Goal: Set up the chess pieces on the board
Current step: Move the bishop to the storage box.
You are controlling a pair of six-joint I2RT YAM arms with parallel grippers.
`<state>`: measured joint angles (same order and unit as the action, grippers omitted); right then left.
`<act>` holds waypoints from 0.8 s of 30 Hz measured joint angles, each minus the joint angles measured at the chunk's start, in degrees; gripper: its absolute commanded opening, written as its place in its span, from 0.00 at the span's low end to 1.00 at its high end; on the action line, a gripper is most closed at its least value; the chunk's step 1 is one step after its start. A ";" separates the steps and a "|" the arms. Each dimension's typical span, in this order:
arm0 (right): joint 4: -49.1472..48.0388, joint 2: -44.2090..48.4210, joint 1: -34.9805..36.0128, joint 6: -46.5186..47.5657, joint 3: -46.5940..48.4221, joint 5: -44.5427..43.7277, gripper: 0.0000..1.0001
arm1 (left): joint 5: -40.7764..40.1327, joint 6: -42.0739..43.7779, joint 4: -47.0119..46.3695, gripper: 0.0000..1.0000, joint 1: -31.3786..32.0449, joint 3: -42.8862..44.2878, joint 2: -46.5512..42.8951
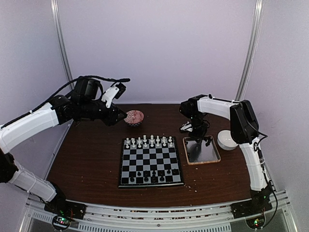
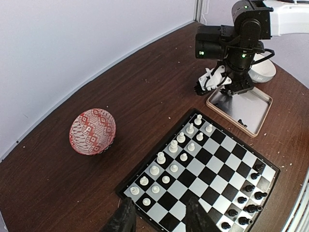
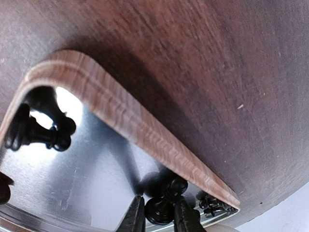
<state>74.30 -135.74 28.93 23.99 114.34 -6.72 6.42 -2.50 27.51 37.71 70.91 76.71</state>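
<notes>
The board [image 1: 150,162] lies in the middle of the table. White chess pieces [image 1: 148,141] fill its two far rows and several black pieces [image 1: 149,175] stand along its near rows. My right gripper [image 1: 189,129] is down at the middle of the far side of the wooden-rimmed tray [image 1: 202,151]. In the right wrist view it [image 3: 159,215] is shut on a lying black piece [image 3: 164,203] just inside the tray rim [image 3: 120,113]. More black pieces [image 3: 41,130] lie in the tray. My left gripper [image 2: 159,217] is open and empty, held high over the board's corner [image 2: 212,157].
A red-patterned bowl [image 1: 134,117] stands behind the board on the left, close to my left gripper [image 1: 121,117]. A white bowl [image 1: 227,139] stands to the right of the tray. Pale crumbs dot the dark table. White walls close in the back.
</notes>
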 measured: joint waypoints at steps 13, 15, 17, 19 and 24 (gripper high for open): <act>-5.73 8.33 0.26 1.81 -13.44 2.99 0.16 | -0.50 0.04 0.44 0.36 0.00 0.00 0.17; -7.21 11.34 0.37 2.86 -18.03 4.87 0.16 | -0.42 0.04 0.46 0.36 0.00 0.00 0.63; -8.17 13.99 0.44 3.96 -21.84 6.78 0.17 | -0.13 0.04 0.48 0.36 0.00 0.00 1.36; -9.49 16.28 0.48 5.14 -24.74 8.85 0.22 | 0.28 0.04 0.50 0.36 0.00 0.00 2.05; -12.11 18.84 0.63 6.29 -28.17 11.47 0.27 | 1.46 0.02 0.55 0.36 0.00 0.13 3.87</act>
<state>62.19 -116.90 29.56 30.28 86.17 4.75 7.88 -2.48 28.05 37.71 71.05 80.58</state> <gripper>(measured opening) 0.250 0.363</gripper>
